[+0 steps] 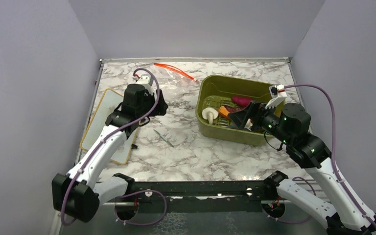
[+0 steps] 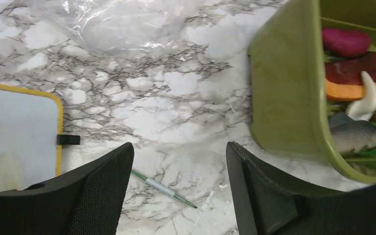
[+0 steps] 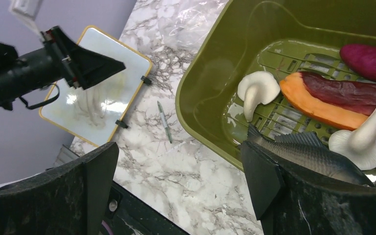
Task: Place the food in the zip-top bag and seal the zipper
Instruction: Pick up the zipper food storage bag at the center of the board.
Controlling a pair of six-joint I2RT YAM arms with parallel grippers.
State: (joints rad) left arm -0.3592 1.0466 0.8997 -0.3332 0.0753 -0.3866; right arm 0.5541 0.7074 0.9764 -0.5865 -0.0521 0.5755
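The food (image 3: 318,105) lies wholly in the tub (image 3: 200,132), on its slatted floor: a mushroom (image 3: 257,88) by itself toward the left, then an orange slice (image 3: 298,95), a purple piece (image 3: 372,61) and a fish (image 3: 308,149) crowded to the right. The bag (image 1: 176,82) lies flat on the table (image 1: 200,152), just beyond the tub's far-left corner. Its zipper (image 1: 174,69) runs along the far edge, and none of the food can be seen inside. Whether the mouth is parted cannot be told.

The right gripper (image 3: 176,156) hangs over the tub with jaws spread wide and nothing between them. The left gripper (image 2: 178,152) is likewise spread and empty, above bare table between the board (image 1: 103,122) and the tub, with a pen (image 1: 164,138) below it and the bag ahead.

The step in hand appears to be the first pick. The lone mushroom looks like the cleanest target. The jaws should straddle its stem, well clear of the tub wall and the fish. Meanwhile the left gripper would do best to take the bag near the zipper. The thin film is likely to slide or collapse if pushed elsewhere.
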